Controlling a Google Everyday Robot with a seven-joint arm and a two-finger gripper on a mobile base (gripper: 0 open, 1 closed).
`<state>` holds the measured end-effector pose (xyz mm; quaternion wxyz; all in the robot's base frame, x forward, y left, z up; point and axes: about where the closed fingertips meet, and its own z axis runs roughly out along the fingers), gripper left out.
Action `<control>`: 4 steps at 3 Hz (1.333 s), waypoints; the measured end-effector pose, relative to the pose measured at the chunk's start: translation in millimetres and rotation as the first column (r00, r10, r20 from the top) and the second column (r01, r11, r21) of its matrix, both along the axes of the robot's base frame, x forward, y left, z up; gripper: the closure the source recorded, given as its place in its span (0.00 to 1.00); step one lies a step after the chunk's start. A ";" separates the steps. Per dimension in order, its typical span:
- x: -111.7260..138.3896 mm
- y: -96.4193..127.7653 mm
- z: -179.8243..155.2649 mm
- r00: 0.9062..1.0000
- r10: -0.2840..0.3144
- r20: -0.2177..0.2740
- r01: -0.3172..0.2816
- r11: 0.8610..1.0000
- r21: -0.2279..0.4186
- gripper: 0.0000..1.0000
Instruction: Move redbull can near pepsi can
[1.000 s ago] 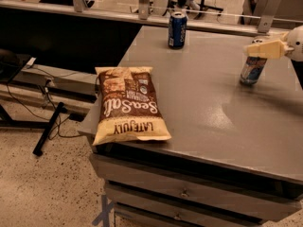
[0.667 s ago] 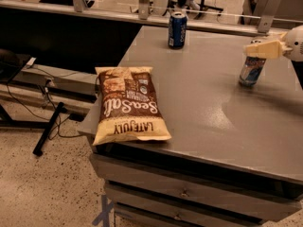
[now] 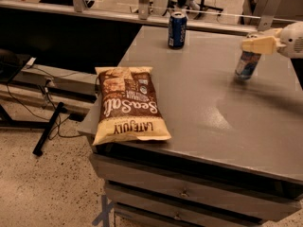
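The redbull can, slim, silver and light blue, is held tilted at the right side of the grey table. My gripper comes in from the right edge of the view, and its cream fingers sit at the can's top. The pepsi can, dark blue with white lettering, stands upright at the table's far edge, well to the left of the redbull can.
A brown chip bag lies flat at the table's front left corner, hanging slightly over the edge. Drawers sit under the tabletop. Cables and a black stand lie on the floor at left.
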<state>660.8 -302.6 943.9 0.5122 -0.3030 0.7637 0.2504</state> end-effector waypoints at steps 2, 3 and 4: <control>88.0 81.8 67.5 0.979 -0.010 0.203 -0.021 0.988 0.150 1.00; 113.9 112.5 78.6 0.969 -0.005 0.246 -0.024 0.993 0.117 1.00; 134.7 121.4 72.6 0.966 -0.031 0.257 0.017 0.998 0.058 1.00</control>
